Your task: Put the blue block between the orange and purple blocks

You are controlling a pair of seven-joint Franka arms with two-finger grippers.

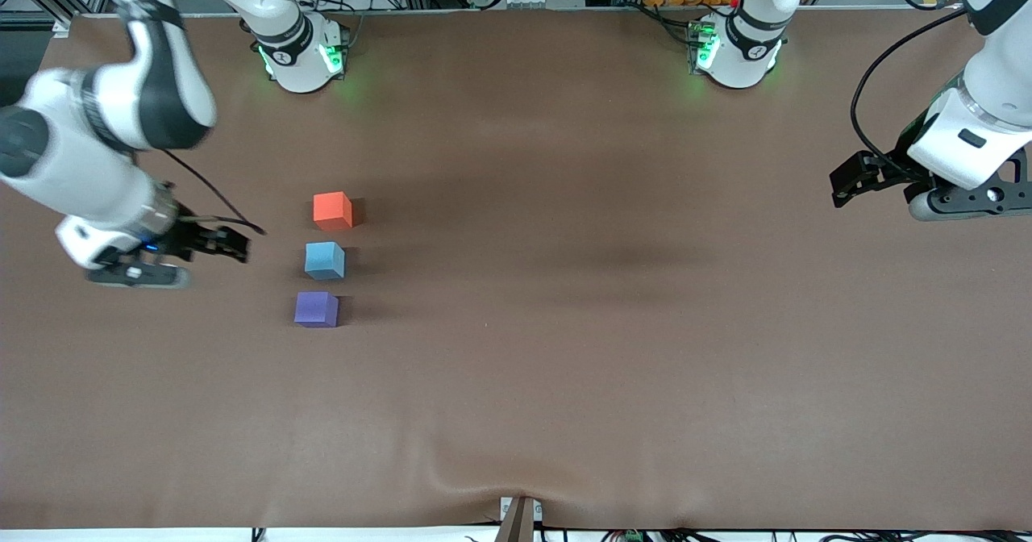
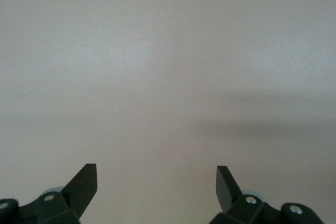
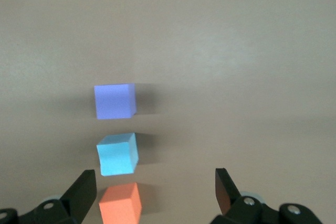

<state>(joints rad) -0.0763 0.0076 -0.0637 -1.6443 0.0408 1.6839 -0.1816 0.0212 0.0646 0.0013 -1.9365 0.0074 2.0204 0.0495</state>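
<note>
The blue block (image 1: 324,260) sits on the brown table between the orange block (image 1: 332,210) and the purple block (image 1: 315,309), with small gaps on both sides. The orange block is farthest from the front camera, the purple one nearest. My right gripper (image 1: 240,245) is open and empty, beside the row toward the right arm's end of the table. Its wrist view shows the purple block (image 3: 114,100), the blue block (image 3: 118,153) and the orange block (image 3: 121,205) ahead of the open gripper (image 3: 156,182). My left gripper (image 1: 840,187) is open and empty over bare table (image 2: 168,77) at the left arm's end, also seen in its wrist view (image 2: 156,179).
The two arm bases (image 1: 302,54) (image 1: 734,50) stand at the table's back edge. A clamp (image 1: 520,514) sits at the middle of the front edge, where the brown cover wrinkles.
</note>
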